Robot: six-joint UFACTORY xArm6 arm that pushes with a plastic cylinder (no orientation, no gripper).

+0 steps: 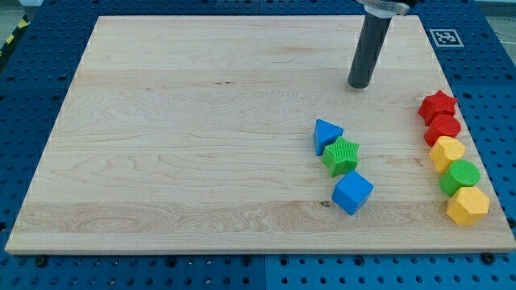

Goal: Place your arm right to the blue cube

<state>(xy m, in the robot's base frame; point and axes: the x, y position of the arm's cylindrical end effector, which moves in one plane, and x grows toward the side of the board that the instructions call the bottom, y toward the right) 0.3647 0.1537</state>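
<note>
The blue cube (352, 192) sits on the wooden board toward the view's lower right. A green star (342, 155) lies just above it, touching or nearly touching, and a blue triangle (326, 134) lies above and left of the star. My tip (359, 84) rests on the board well above these three blocks, toward the view's top, apart from all of them. It stands roughly in line with the blue cube, not beside it.
A column of blocks runs along the board's right edge: a red star (437, 105), a red cylinder (443, 127), a yellow heart (447, 152), a green cylinder (460, 176), a yellow hexagon (467, 206). The board lies on a blue perforated table (32, 80).
</note>
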